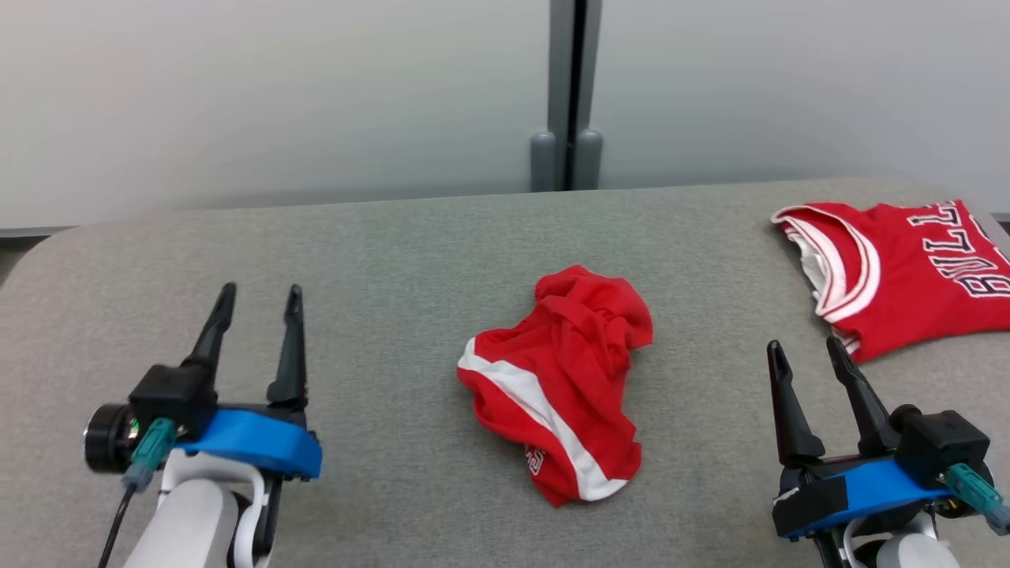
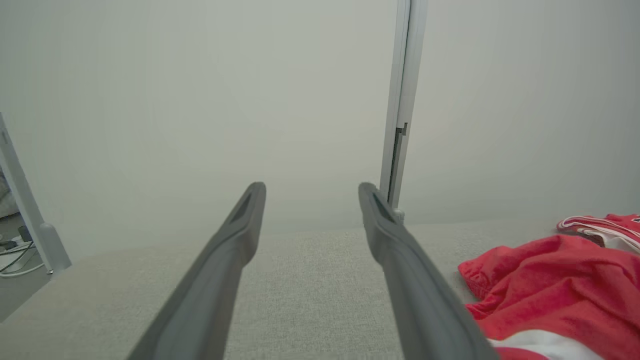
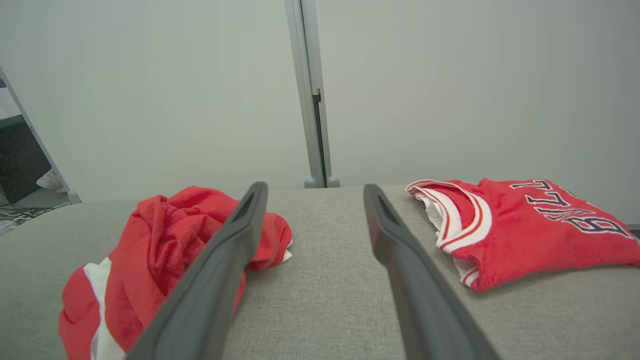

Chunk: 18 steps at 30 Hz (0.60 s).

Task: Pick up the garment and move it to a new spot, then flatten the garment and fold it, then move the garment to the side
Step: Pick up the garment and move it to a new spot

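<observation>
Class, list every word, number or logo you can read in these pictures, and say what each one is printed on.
"BULL": dark letters on the folded red jersey; any further letters cannot be made out.
A small white mark on the crumpled red garment, at its lower edge: too small to read.
Nothing else is readable.

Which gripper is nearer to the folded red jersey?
Right. The right gripper sits just beside the folded jersey; the left gripper is far off on the other side, beyond the crumpled garment.

The red garment (image 1: 565,371) is soft matt cloth; the grey tabletop (image 1: 379,268) is coarse woven fabric
</observation>
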### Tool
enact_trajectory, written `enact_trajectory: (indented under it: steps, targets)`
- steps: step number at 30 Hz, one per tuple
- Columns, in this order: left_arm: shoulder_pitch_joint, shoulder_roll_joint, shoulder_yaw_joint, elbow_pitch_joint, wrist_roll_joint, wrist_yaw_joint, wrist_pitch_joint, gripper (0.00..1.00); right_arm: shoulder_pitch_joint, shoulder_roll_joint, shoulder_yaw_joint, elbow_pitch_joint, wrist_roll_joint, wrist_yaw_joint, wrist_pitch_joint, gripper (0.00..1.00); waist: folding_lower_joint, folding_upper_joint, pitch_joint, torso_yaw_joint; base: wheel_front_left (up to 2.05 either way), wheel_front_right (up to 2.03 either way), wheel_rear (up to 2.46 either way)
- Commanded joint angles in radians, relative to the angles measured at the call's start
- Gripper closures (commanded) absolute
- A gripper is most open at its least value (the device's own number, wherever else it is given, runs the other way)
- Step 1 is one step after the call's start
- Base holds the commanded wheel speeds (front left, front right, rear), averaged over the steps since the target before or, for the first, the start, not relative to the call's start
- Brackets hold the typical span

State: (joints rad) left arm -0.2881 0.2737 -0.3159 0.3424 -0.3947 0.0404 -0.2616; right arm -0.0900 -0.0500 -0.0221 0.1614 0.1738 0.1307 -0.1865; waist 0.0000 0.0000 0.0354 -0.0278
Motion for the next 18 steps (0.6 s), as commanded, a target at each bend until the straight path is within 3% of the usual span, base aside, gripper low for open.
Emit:
enact_trajectory:
  steps: [1, 18]
  targets:
    - [0.034, 0.003, 0.018, -0.026, -0.002, 0.002, -0.004, 0.0, 0.014, -0.001, -0.004, 0.0, -0.001, 0.0, 0.001, 0.0, 0.0, 0.0, -0.002, 0.015, 0.0, 0.0, 0.0]
    - [0.245, 0.008, 0.102, -0.117, 0.033, 0.017, -0.005, 0.0, 0.072, -0.001, -0.025, -0.005, -0.014, 0.0, 0.026, 0.0, 0.0, 0.0, -0.05, 0.068, 0.0, 0.0, 0.0]
